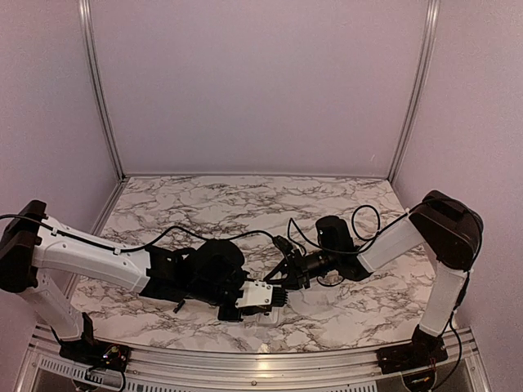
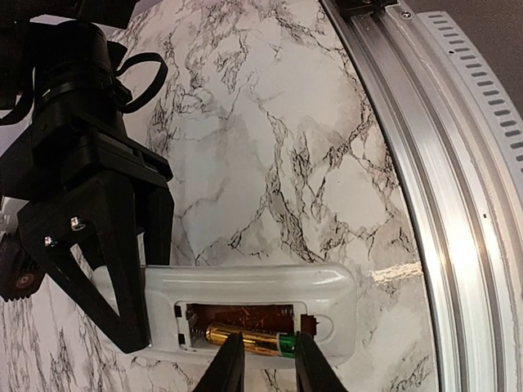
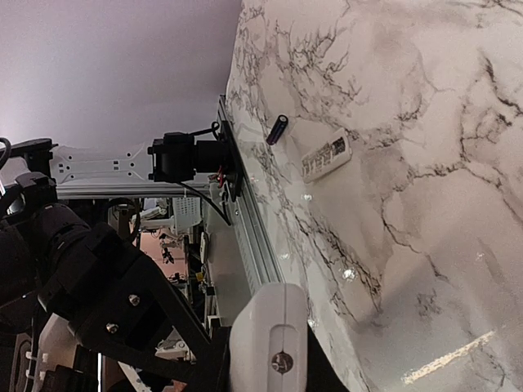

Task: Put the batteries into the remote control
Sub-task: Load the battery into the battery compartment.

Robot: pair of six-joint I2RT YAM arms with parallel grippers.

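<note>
The white remote control (image 2: 253,286) lies back-up, its reddish slot open. A golden-tan battery (image 2: 249,339) with a green end lies in the slot. My left gripper (image 2: 265,363) hovers right over it, fingers a little apart, one across the battery's middle, one past its green end. My right gripper (image 2: 106,269) is shut on the remote's other end; in the right wrist view the remote (image 3: 270,343) shows end-on between its fingers. In the top view both grippers meet at the remote (image 1: 255,296). The blackish battery (image 3: 278,129) lies loose on the table.
A small white flat piece with print (image 3: 325,157) lies beside the blackish battery near the table's front. The aluminium rail (image 2: 441,163) of the table's near edge runs close to the remote. Cables (image 1: 359,220) loop over the marble by the right arm.
</note>
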